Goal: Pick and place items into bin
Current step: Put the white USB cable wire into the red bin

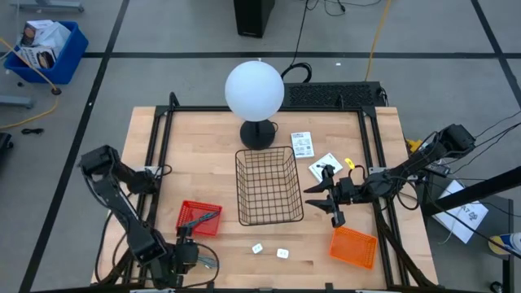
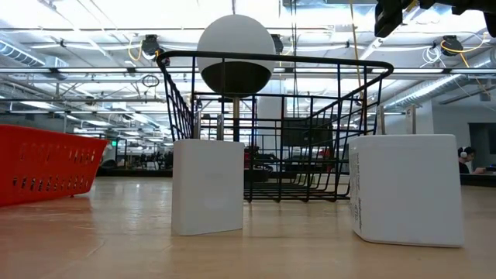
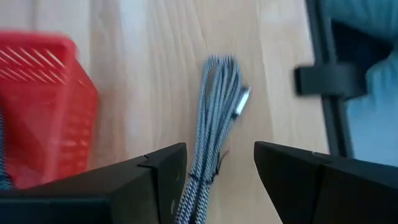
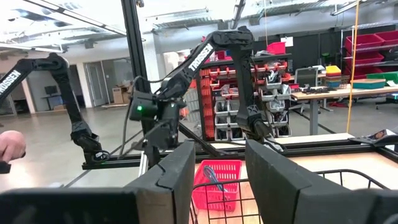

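Fingers of the left gripper (image 3: 217, 171) stand spread over a bundled grey braided cable (image 3: 211, 118) w/ a metal plug end, lying on the pale wood table (image 1: 212, 163) at the near left, just in front of the red plastic mesh basket (image 1: 199, 217). Nothing pinched; the cable runs down btwn the two dark angular fingers.

Right gripper (image 1: 332, 199) hangs above the table just right of the black wire bin (image 1: 268, 185), its blocky fingers (image 4: 177, 177) parted, empty.

Two small white blocks (image 1: 257, 248) (image 1: 282, 253), smooth and box-shaped, sit on the table near the front edge, slightly apart, in front of the bin. Two flat white packets w/ black print (image 1: 302, 144) (image 1: 326, 165) lie to the bin's far right. A slim dark piece (image 1: 203, 218) lies in the red basket. An orange mesh basket (image 1: 353, 247) sits near right. A lamp w/ a white globe (image 1: 254, 89) stands behind the bin.
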